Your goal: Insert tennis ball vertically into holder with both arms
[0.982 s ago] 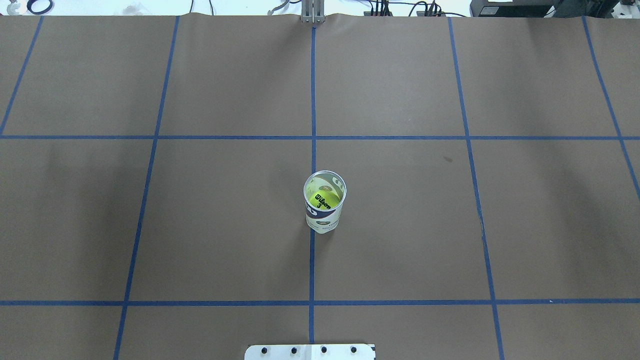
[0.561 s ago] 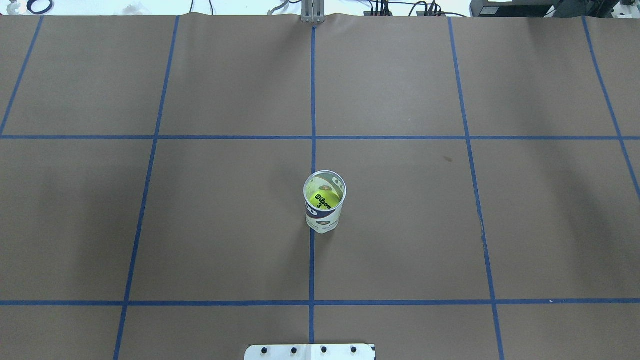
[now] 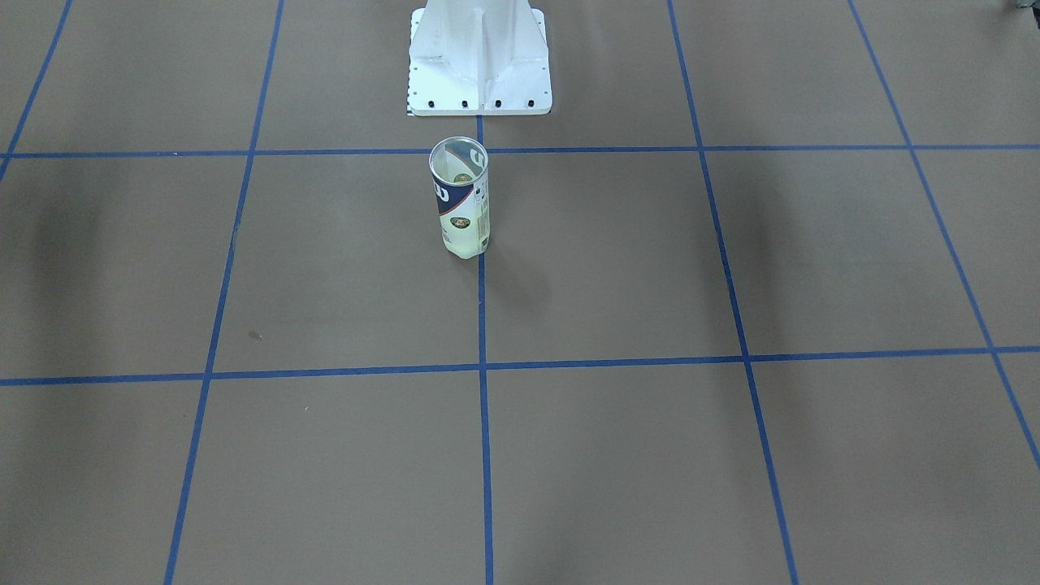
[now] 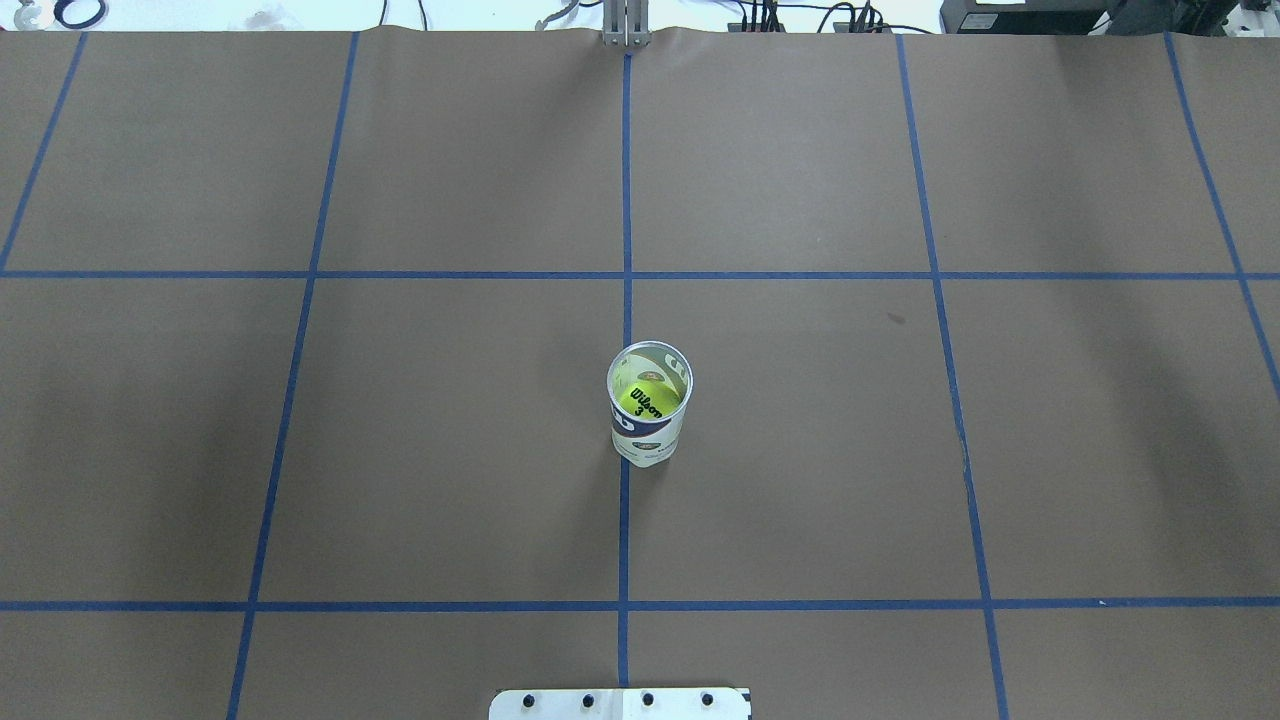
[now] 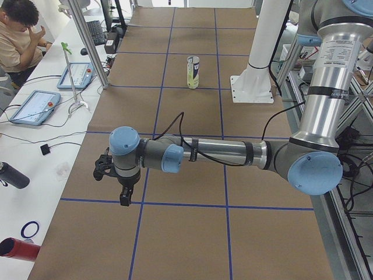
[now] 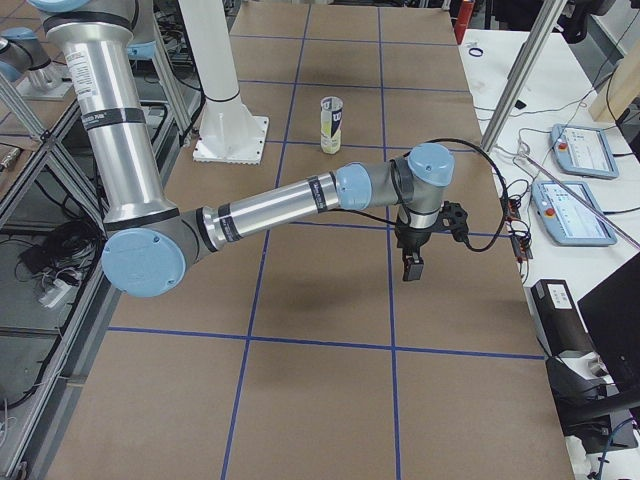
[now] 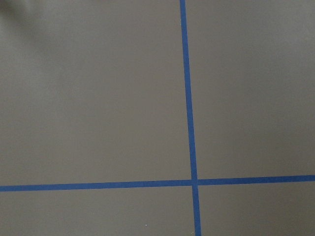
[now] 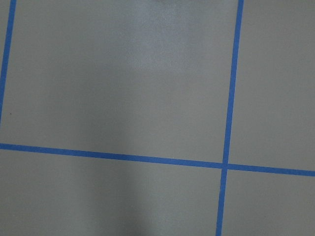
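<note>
A: Where is the holder (image 4: 650, 428) standing?
B: It is standing upright on the table (image 4: 850, 480), on the centre blue line near the white base (image 3: 479, 57), with 1 tennis ball (image 4: 643, 400) sitting inside.
A: And the 2 grippers?
B: The left gripper (image 5: 124, 195) and the right gripper (image 6: 411, 266) are hanging over the table's ends, well apart from it. I cannot tell whether either is spread or pressed together.

Overhead and front views look steeply down from opposite sides; side views from each end; all four share the holder (image 4: 648, 440); wrist cams close above tabletop (image 7: 98, 98).
</note>
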Tool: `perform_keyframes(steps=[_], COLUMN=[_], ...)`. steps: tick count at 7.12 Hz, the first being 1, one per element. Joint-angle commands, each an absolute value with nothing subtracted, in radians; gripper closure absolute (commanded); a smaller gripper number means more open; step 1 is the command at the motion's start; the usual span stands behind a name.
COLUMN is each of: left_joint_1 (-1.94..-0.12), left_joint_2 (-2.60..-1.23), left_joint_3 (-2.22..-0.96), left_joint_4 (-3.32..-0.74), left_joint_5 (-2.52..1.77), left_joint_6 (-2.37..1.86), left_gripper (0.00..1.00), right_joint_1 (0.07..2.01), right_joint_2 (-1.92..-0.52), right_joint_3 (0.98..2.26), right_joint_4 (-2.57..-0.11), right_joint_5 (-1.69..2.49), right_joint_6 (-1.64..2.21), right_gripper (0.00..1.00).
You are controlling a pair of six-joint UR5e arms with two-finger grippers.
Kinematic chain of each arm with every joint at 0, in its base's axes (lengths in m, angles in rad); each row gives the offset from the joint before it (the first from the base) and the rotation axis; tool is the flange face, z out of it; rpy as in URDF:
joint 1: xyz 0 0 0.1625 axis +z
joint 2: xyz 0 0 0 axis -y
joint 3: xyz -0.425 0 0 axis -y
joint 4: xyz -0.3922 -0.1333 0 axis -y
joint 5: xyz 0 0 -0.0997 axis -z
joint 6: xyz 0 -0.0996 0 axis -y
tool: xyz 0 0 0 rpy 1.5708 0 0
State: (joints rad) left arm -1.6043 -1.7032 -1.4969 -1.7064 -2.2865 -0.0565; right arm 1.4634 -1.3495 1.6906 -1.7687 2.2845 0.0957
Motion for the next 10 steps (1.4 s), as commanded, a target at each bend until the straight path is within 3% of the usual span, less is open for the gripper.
perform_keyframes(steps=[1,7,10], left_joint_1=[-1.606,-1.6,-1.6], left_joint_2=[-1.559,-1.506,-1.502], left_joint_3=[-1.616,-1.64,-1.637], left_joint_4=[-1.71,-1.713,-1.709], left_joint_5=[-2.29,-2.293,-2.292], left_joint_6=[-0.054,-0.051,-0.051], left_gripper=[0.0,0.0,0.0], right_joint_1=[1.463,1.572,1.572], right_joint_2=[-1.383,-1.606,-1.611], right_joint_3=[1.692,1.715,1.718], right_joint_4=[-1.769,-1.766,-1.766], right_joint_5=[2.289,2.293,2.295], right_joint_6=[0.094,0.081,0.089], right_gripper=[0.0,0.01,0.0])
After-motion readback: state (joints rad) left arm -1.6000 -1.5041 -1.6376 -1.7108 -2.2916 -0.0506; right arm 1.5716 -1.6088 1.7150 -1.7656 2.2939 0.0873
